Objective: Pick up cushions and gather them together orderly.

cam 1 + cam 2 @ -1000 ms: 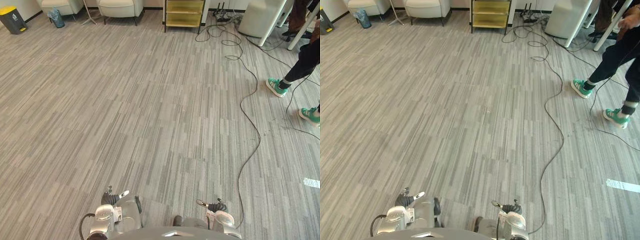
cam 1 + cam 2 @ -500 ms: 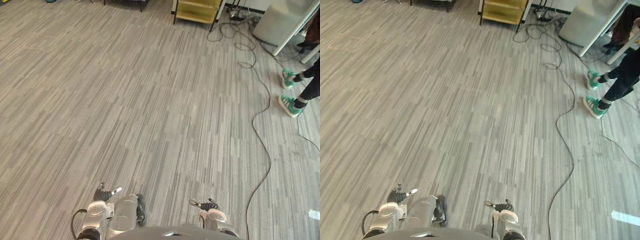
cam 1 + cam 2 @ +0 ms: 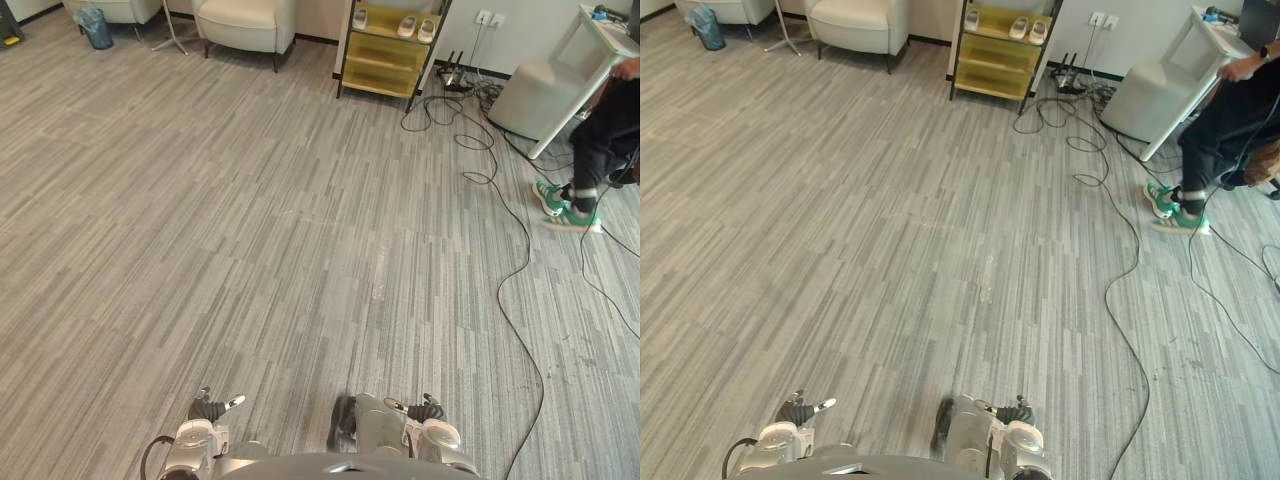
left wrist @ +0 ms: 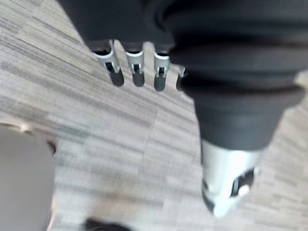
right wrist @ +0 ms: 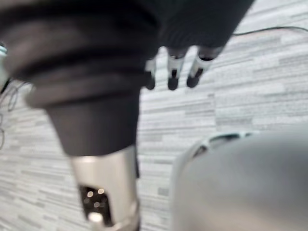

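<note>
1. A cream upholstered armchair (image 3: 245, 20) stands at the far wall, with a yellow open shelf unit (image 3: 388, 55) right of it.
2. A person in dark trousers (image 3: 600, 140) stands farther right.
3. The left hand (image 3: 207, 409) and right hand (image 3: 424, 409) hang nearest, apart.

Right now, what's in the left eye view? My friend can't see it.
A wide grey striped floor, with the robot's left hand and right hand low at the near edge, holding nothing. Farther off stand a cream armchair and a yellow shelf; a person in green shoes is at the right.
</note>
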Tool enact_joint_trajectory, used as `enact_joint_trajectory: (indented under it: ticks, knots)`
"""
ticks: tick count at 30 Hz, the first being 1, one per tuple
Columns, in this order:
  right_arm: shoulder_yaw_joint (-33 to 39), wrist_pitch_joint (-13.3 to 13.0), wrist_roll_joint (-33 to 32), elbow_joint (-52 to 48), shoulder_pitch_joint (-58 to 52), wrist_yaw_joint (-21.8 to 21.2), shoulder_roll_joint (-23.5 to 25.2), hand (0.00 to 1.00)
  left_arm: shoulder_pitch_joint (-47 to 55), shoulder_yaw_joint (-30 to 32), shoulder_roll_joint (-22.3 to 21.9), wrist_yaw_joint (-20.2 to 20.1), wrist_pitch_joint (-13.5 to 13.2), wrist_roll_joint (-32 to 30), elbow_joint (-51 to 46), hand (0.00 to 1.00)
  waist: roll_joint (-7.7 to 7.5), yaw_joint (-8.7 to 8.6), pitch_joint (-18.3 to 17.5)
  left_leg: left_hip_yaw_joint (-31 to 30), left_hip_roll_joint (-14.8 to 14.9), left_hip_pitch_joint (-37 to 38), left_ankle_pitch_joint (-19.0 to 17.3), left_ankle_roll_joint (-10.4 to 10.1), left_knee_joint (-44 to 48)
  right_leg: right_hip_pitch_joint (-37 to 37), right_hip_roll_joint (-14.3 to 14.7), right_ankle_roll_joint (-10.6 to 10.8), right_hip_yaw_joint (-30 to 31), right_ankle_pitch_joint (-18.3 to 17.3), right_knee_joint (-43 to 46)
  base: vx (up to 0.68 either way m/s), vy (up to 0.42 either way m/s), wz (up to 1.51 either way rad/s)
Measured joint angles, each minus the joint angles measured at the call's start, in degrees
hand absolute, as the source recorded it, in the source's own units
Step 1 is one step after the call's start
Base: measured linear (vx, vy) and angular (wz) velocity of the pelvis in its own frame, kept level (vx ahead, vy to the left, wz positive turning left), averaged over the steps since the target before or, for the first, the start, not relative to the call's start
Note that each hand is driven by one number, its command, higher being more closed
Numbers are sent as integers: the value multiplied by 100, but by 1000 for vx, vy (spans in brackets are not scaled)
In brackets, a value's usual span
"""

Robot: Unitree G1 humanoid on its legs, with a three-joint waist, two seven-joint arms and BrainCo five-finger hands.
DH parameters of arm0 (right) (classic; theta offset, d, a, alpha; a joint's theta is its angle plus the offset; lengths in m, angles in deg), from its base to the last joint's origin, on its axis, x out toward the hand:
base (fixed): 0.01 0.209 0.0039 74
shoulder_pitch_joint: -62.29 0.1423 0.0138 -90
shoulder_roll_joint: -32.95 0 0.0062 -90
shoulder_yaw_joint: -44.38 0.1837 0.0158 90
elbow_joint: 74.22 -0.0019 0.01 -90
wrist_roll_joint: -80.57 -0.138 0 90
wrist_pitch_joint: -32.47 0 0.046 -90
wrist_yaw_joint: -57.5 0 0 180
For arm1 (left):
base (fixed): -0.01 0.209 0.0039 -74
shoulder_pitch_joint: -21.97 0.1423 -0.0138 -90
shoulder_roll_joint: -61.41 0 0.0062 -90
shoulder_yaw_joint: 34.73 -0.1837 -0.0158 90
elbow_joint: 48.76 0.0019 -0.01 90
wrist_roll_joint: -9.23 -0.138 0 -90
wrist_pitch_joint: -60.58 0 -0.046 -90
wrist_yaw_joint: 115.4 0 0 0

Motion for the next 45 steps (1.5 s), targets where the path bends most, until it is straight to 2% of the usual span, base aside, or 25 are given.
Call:
enact_joint_trajectory:
  ticks: [2,3,4,7,9,10,13,15,18,20,21,22,23,24,27,28,30,32,34,35,37,39,42,44,45]
  knots:
    - [76,15,-30,-34,17,-2,-76,0,34,23,-67,3,-4,-28,99,0,161,-67,-15,-195,193,334,-165,-84,-99,-28,135,-28,92,798,351,516,-290,32]
    - [87,-2,-28,-63,23,0,-110,0,14,22,-97,-1,-10,-69,151,0,235,-78,-8,-283,250,344,-112,-101,-79,-130,156,-75,99,759,640,535,-286,33]
    - [144,-10,-32,-61,41,0,-180,0,-14,23,-179,-16,-33,-118,201,0,300,-135,12,-475,337,369,14,-151,11,-315,179,-341,115,521,1246,539,-288,24]
    - [172,-5,-31,-49,35,2,-268,0,4,88,-288,-21,-33,-118,213,0,514,-132,-41,-781,711,141,366,-365,1055,-236,380,-521,-109,-254,1948,549,-275,9]
    - [143,-6,-32,-59,21,-3,-236,0,1,127,-284,-65,-33,-121,185,0,589,-228,-29,-1044,945,-479,1155,-438,2557,206,544,-604,-288,-523,1832,560,-219,12]
    - [131,-7,-35,-57,-14,-3,-208,0,15,213,-277,-95,-34,-112,178,0,618,-220,-33,-1052,1134,-980,1997,-575,3734,605,675,-678,-282,-654,1593,388,-116,-2]
    - [89,-3,-45,-54,-116,-2,-147,0,24,205,-270,-112,-39,-111,-35,0,661,-106,-51,-510,1463,-1802,1530,-305,5340,1357,848,-751,-201,-763,1085,459,-62,-18]
    - [31,18,-63,-57,-159,1,-96,0,94,198,-283,-115,-40,-110,-255,0,602,-40,-12,-171,1474,-2319,1217,-220,5519,1923,841,-676,-95,-816,678,472,41,-16]
    - [-123,24,-143,-50,-153,31,-94,0,122,163,-278,-108,-50,-104,-458,0,585,7,-13,192,1304,-3038,761,-185,4475,2660,672,-465,-75,-811,68,413,140,-1]
    - [-107,14,-143,-56,-135,55,-66,0,108,89,-297,-91,-58,-103,-496,0,565,71,-13,363,969,-3127,818,-231,2451,2940,428,-238,-49,-824,-197,465,275,-7]
    - [-97,9,-140,-50,-135,61,-55,0,104,75,-313,-95,-73,-83,-494,0,581,90,-20,258,744,-3086,1553,-228,997,3087,273,-14,3,-966,-280,448,300,-16]
    - [-115,13,-148,-53,-143,85,-9,0,75,65,-323,-81,-81,-57,-480,0,487,159,-22,402,454,-2772,2012,-71,623,3222,88,86,158,-1024,-331,470,288,-10]
    - [-151,14,-151,-65,-152,87,37,0,64,59,-283,-79,-86,-56,-482,0,393,156,-54,460,370,-2739,1974,-115,556,3243,31,44,224,-990,-402,484,228,-7]
    - [-153,7,-152,-62,-111,89,125,0,67,97,-255,-67,-107,-11,-475,0,370,181,-64,474,378,-2846,1809,111,852,3271,102,-132,276,-726,-545,458,191,4]
    - [-144,-1,-149,-70,-89,90,300,0,47,177,-208,-83,-109,18,-457,0,295,236,-96,495,365,-2843,1394,395,1588,3544,-36,11,486,-317,-518,375,183,6]
    - [-156,-2,-148,-67,-111,85,403,0,91,197,-169,-82,-110,16,-453,0,172,252,-187,554,252,-2717,1328,473,1661,3549,-133,40,588,-289,-278,310,148,-5]
    - [-147,-15,-142,-59,-172,83,393,0,159,168,-164,-87,-101,15,-360,0,204,274,-373,520,175,-2534,976,413,1582,3190,-191,106,823,-297,520,300,139,-28]
    - [-125,-25,-157,-121,-261,78,352,0,183,0,-116,-100,-88,10,-240,0,121,214,-468,445,-92,-2204,522,398,1271,2408,-430,332,1128,-406,2369,312,149,-7]
    - [-122,-16,-168,-287,-361,71,292,0,176,-94,0,-102,-54,13,-196,0,43,89,-404,450,-336,-1847,308,441,1224,1603,-651,445,1416,93,4237,294,81,25]
    - [-114,-19,-199,-289,-452,67,225,0,197,-94,4,-88,-7,12,-173,0,35,23,-378,399,-382,-1444,167,517,1209,1251,-666,313,1270,-58,5212,376,80,27]
    - [-68,-26,-311,-328,-561,62,226,0,191,-99,-2,-90,14,11,-170,0,45,-23,-369,299,-389,-1064,56,506,1076,899,-597,173,913,-419,5673,345,51,27]
    - [51,-69,-385,-520,-575,53,240,0,193,-147,-20,-93,58,10,-130,0,73,-128,-354,150,-353,-593,76,443,676,377,-426,32,197,-950,5092,351,-5,37]
    - [157,-96,-545,-536,-521,36,256,0,214,-86,-112,-85,69,11,-133,0,181,-147,-310,54,-162,-29,103,336,263,164,-55,-319,-541,-1251,3525,440,-85,27]
    - [148,-131,-561,-523,-498,40,263,0,270,-92,-137,-91,62,-6,-109,0,202,-201,-301,-69,-72,137,118,184,93,163,180,-399,-646,-934,2340,469,-146,39]
    - [144,-131,-579,-482,-522,28,272,0,276,-82,-83,-102,51,-21,-67,0,99,-200,-334,-184,-184,287,112,31,-20,211,250,-911,-607,58,1562,500,-149,24]
